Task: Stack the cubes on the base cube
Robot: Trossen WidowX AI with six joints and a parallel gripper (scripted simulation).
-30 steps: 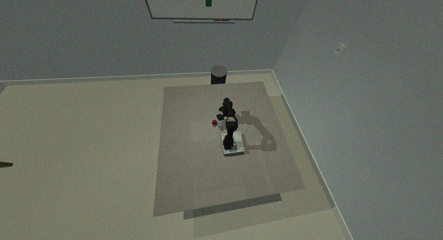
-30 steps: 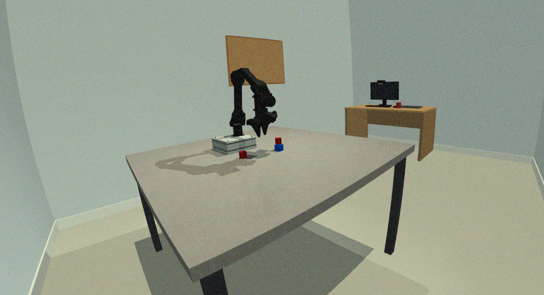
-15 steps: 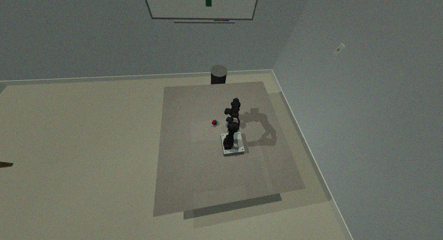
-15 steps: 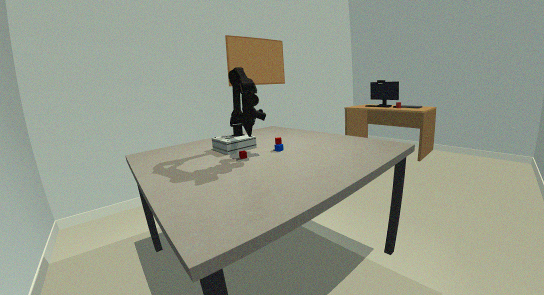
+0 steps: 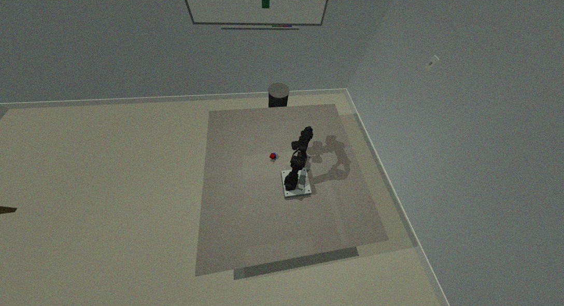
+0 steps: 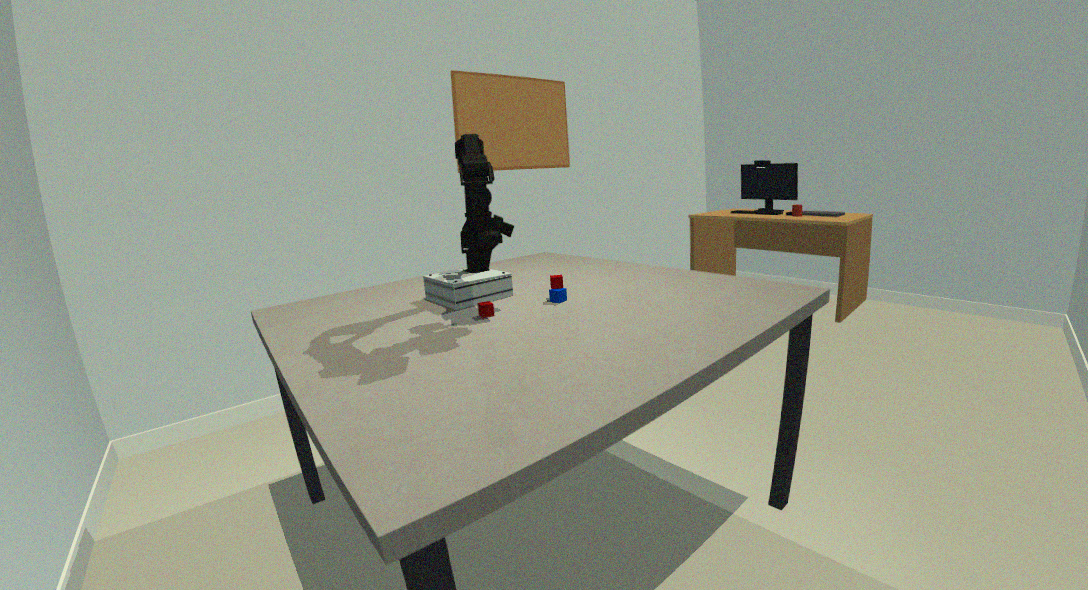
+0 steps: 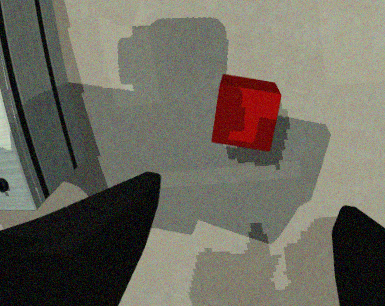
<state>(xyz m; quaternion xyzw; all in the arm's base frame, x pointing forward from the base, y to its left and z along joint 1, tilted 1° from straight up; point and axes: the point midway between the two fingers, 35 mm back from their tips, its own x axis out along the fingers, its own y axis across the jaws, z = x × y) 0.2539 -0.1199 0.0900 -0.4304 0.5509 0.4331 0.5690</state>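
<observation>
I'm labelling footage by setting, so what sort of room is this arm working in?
Probably an office or a small robotics lab: a desk with a monitor stands behind the table, a cork board hangs on one wall, and a whiteboard on another.

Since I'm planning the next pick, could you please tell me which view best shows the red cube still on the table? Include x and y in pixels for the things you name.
The wrist view: the red cube (image 6: 486, 309) (image 7: 246, 114) appears large and unobstructed. The exterior view shows it small beside the white base; the top view doesn't visibly show it.
</observation>
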